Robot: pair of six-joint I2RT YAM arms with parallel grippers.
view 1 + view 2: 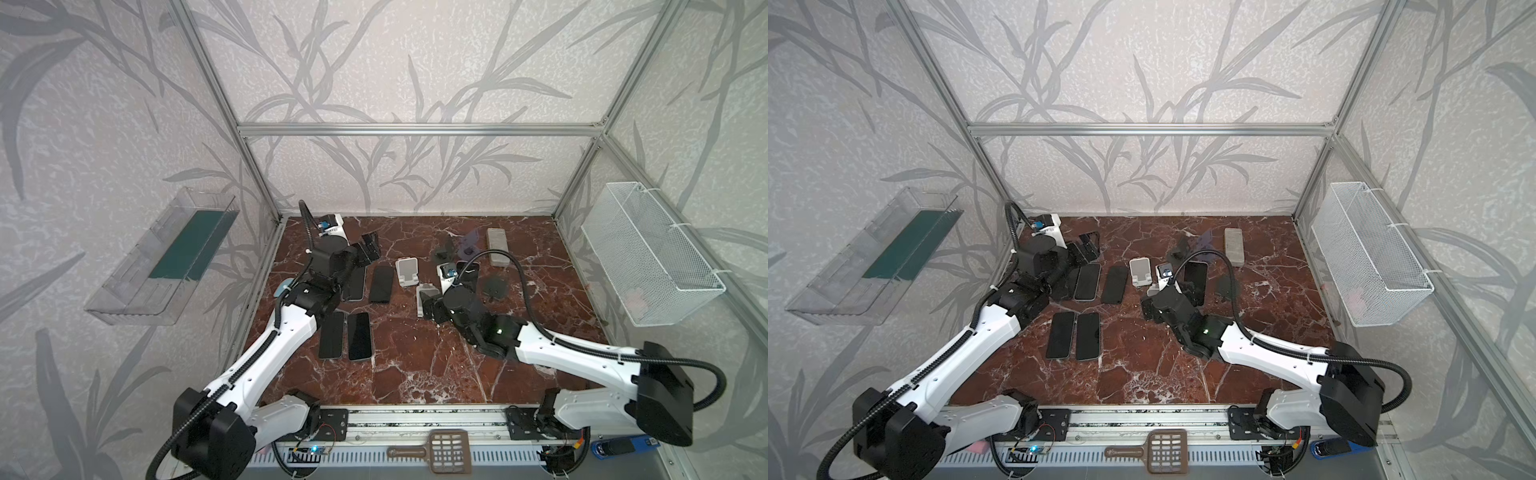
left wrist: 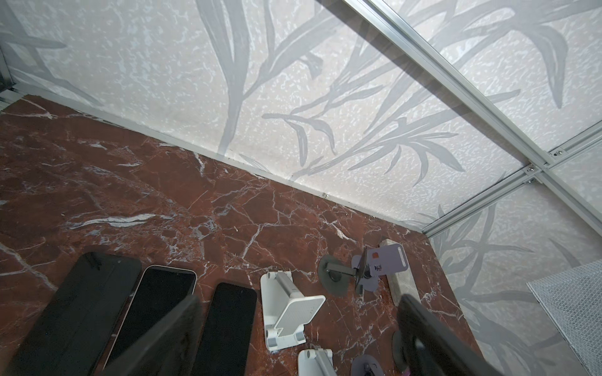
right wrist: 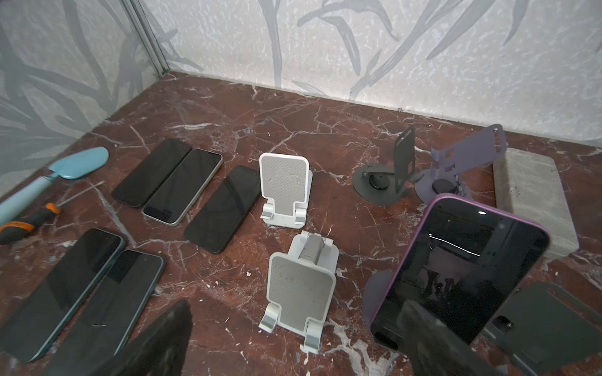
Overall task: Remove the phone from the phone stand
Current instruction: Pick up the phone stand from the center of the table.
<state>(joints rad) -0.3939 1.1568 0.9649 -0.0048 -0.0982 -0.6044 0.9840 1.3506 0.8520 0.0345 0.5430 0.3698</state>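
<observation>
phone (image 3: 456, 270) leans back on its stand (image 3: 378, 293) at 2 o'clock from my right gripper (image 3: 294, 312), which is spread wide and nearest.

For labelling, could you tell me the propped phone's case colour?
The phone has a purple case, clearest in the right wrist view.

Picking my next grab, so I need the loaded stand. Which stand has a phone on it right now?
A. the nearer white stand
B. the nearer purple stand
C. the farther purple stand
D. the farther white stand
B: the purple-edged phone leans upright on the nearer purple stand, while the nearer white stand, the farther white stand and the farther purple stand are bare.
</observation>
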